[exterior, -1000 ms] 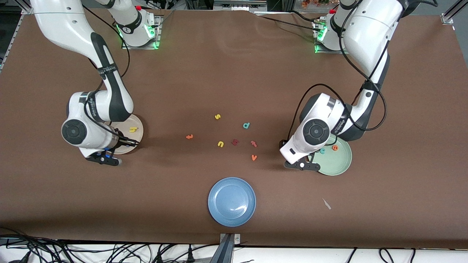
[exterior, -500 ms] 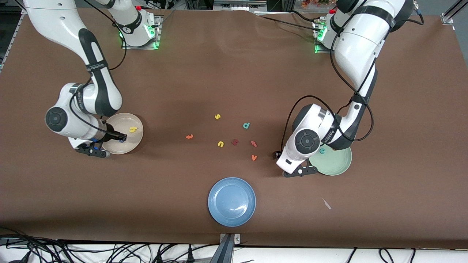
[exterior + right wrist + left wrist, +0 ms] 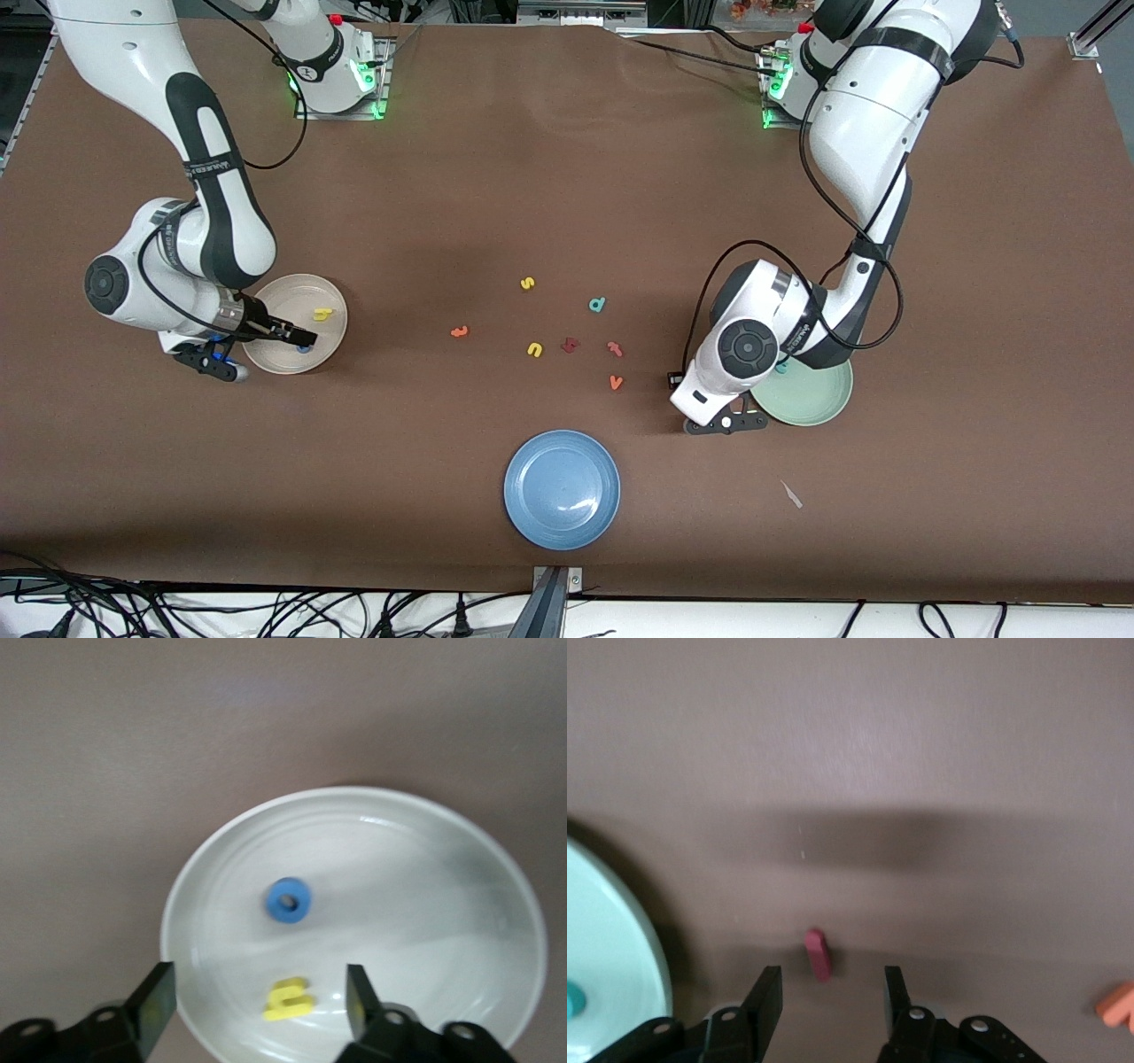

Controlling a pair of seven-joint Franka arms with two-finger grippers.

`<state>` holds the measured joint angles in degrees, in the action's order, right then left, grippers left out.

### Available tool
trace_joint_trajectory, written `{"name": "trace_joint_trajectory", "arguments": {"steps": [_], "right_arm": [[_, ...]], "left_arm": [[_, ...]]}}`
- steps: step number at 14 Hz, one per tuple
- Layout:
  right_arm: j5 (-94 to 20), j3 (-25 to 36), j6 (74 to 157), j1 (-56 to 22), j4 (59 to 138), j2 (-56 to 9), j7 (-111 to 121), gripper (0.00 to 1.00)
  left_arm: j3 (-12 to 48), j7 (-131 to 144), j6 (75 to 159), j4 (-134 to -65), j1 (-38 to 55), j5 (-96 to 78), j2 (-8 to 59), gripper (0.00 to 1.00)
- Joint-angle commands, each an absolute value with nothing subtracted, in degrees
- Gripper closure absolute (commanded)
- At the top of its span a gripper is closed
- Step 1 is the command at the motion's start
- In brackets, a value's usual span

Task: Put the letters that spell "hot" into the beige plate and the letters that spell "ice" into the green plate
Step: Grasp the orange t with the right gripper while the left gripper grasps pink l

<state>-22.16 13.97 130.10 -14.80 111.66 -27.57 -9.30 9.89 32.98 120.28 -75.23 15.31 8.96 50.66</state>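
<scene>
The right gripper (image 3: 259, 979) hovers over the beige plate (image 3: 425, 904) with its jaws now sprung apart and empty; a second ago they were clenched; the o (image 3: 288, 900) has dropped and lies flat in the plate, just beside the h (image 3: 288, 999); so "hot" needs only the orange t (image 3: 459, 331), alone on the table toward the middle.

The left gripper (image 3: 832, 979) has come off the green plate (image 3: 620, 939) and sits low over the table beside it; its jaws have narrowed but stand apart, either side of the i (image 3: 818, 953) and not yet touching it; the c (image 3: 572, 999) is in the plate; the e, seen there earlier, is hidden under the arm; my guess is that the i completes "ice".
</scene>
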Motion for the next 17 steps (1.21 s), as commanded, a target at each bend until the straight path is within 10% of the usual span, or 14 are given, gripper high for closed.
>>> {"name": "trace_joint_trajectory", "arguments": {"steps": [1,8,11,17], "right_arm": [[-22.9,10.0,132.1,-16.1,111.5,-26.2,-22.6,0.00],[-22.8,8.6,145.7,-27.8,109.3,-31.7,-53.6,0.00],[-22.8,8.6,145.9,-29.9,106.6,-33.5,-65.1,0.00],[-22.6,8.5,145.8,-32.7,105.7,-35.7,-81.4,0.00]], "left_arm": [[10.0,31.2,122.7,-74.6,14.6,10.1,52.4,0.49],[9.9,31.3,122.4,-75.9,14.6,10.2,52.4,0.68],[9.9,31.4,122.4,-76.0,14.2,9.8,52.6,1.00],[10.1,31.6,115.8,-74.7,13.5,9.4,49.6,1.00]]}}
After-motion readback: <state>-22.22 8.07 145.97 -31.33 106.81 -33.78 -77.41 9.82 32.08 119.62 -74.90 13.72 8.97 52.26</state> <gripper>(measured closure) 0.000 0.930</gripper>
